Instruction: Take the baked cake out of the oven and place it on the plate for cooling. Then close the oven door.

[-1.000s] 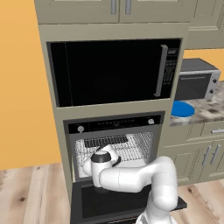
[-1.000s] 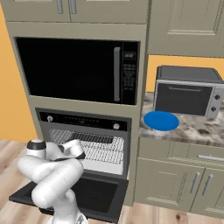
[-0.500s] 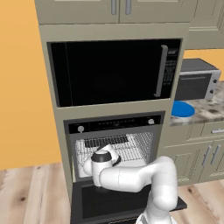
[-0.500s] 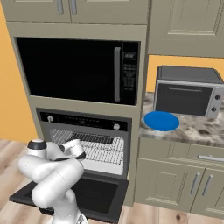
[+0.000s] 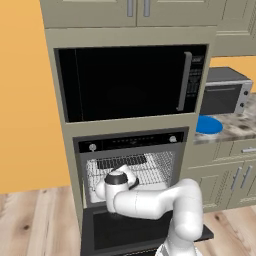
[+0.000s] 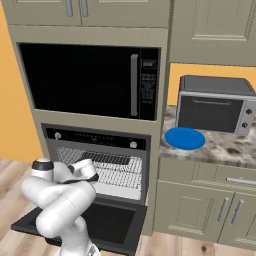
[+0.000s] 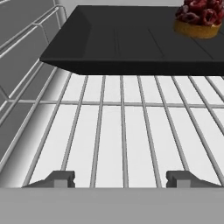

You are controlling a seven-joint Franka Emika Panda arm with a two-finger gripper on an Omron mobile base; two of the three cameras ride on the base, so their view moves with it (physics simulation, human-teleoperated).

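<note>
The oven (image 5: 132, 150) stands with the oven door (image 5: 142, 231) folded down flat in front of it. My arm reaches into the oven mouth over that door (image 6: 85, 220). In the hand view my gripper (image 7: 122, 178) is open just above the wire rack (image 7: 122, 131), with nothing between its fingertips (image 7: 61, 177). Further in, a black tray (image 7: 131, 43) rests on the rack. The baked cake (image 7: 199, 17), tan with dark red topping, sits on the tray's far right, well beyond the fingers. The blue plate (image 6: 185, 138) lies on the counter to the right of the oven, also seen as the plate (image 5: 207, 125).
A large black microwave (image 5: 130, 82) fills the wall above the oven. A silver toaster oven (image 6: 215, 110) stands on the speckled counter (image 6: 227, 150) behind the plate. Cabinet doors (image 6: 200, 215) are below the counter. The oven's side rack rails (image 7: 26, 48) run close on the hand's left.
</note>
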